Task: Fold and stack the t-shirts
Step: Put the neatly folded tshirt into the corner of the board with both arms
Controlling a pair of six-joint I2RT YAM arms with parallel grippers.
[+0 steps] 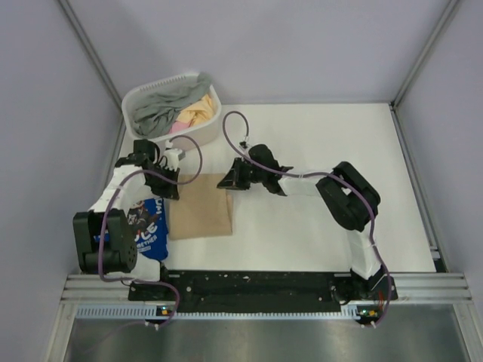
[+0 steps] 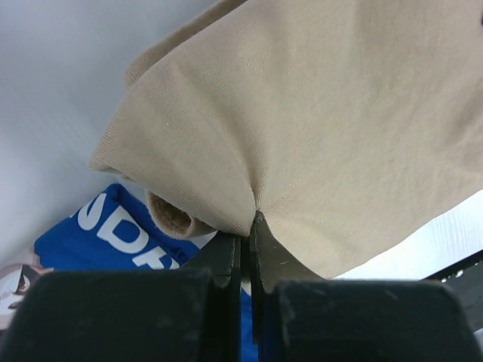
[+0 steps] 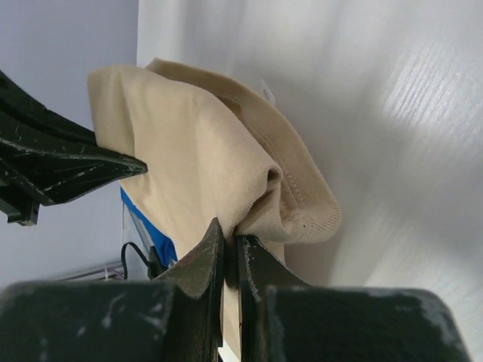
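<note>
The tan t-shirt [image 1: 200, 213], folded into a rectangle, is held up by both my grippers left of centre. My left gripper [image 1: 170, 188] is shut on its far left corner; the left wrist view shows tan cloth [image 2: 317, 128] pinched between the jaws. My right gripper [image 1: 229, 181] is shut on its far right corner, with bunched tan cloth [image 3: 226, 173] and the collar held between the jaws. The blue t-shirt [image 1: 149, 230] with white lettering lies to the left, partly under the tan one and my left arm; it also shows in the left wrist view [image 2: 113, 234].
A white slotted basket [image 1: 136, 96] with grey, yellow and pink cloth stands at the far left of the table. Purple walls close in on the left, right and back. The black rail [image 1: 249, 283] runs along the near edge.
</note>
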